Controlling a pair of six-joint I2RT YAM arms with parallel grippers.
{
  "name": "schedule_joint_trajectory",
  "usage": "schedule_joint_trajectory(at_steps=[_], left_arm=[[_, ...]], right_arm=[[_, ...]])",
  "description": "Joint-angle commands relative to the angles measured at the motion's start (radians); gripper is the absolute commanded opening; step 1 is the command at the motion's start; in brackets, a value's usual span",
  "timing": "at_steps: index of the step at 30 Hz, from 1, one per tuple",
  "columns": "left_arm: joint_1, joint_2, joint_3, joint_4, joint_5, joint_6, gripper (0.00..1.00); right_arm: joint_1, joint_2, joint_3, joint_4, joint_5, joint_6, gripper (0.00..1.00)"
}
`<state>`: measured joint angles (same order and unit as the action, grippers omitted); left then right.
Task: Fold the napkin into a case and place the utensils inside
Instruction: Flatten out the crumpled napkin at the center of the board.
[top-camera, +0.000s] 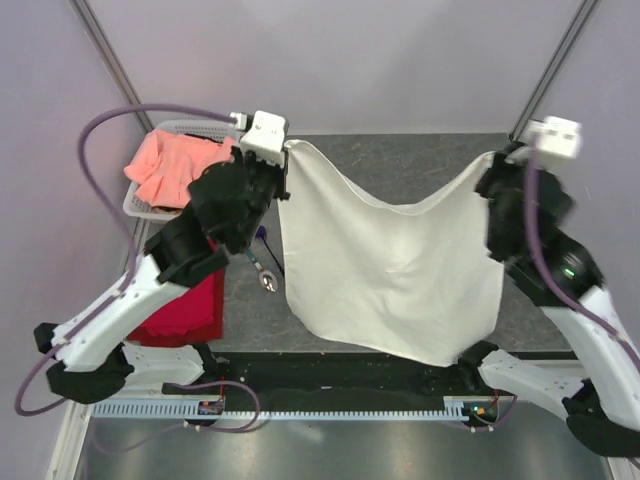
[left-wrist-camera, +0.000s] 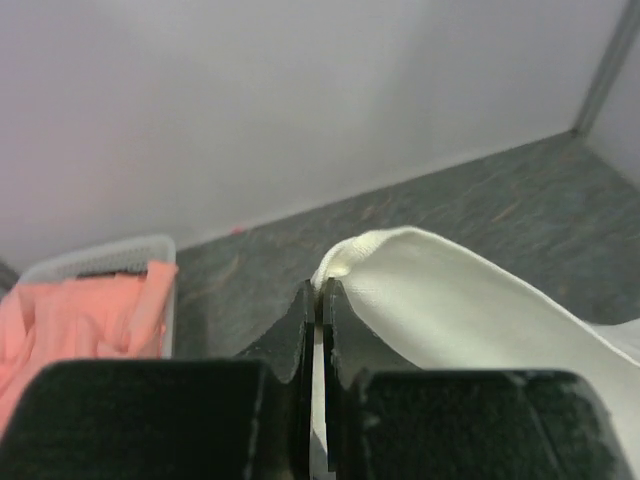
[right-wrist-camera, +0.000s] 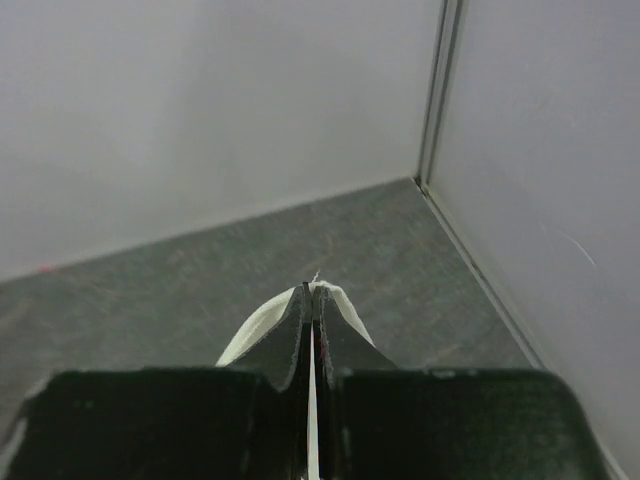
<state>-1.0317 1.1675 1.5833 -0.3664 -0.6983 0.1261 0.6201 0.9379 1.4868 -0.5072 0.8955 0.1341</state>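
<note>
Napkin (top-camera: 390, 270) held up off tabletop (top-camera: 400, 165) betw. both arms, sagging in middle. L gripper (left-wrist-camera: 320, 292) pinched tight on its top-left corner. R gripper (right-wrist-camera: 312, 293) clamped on top-right corner. Utensils (top-camera: 265, 262) lie on tabletop just left of napkin, spoon bowl nearest arm bases. Salmon-pink cloth (top-camera: 170, 165) in white basket (top-camera: 137, 207). Red cloth (top-camera: 190, 310) partly hidden by L arm.
</note>
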Motion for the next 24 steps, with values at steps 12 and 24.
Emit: schedule_joint_trajectory(at_steps=[12, 24], left_arm=[[0.643, 0.619, -0.02, 0.227, 0.736, -0.453, 0.02], [0.72, 1.001, 0.356, 0.262, 0.985, -0.431, 0.02]], right_arm=[[-0.516, 0.627, -0.182, 0.351, -0.451, 0.09, 0.0], [-0.586, 1.076, 0.197, 0.36, -0.578, 0.048, 0.0]])
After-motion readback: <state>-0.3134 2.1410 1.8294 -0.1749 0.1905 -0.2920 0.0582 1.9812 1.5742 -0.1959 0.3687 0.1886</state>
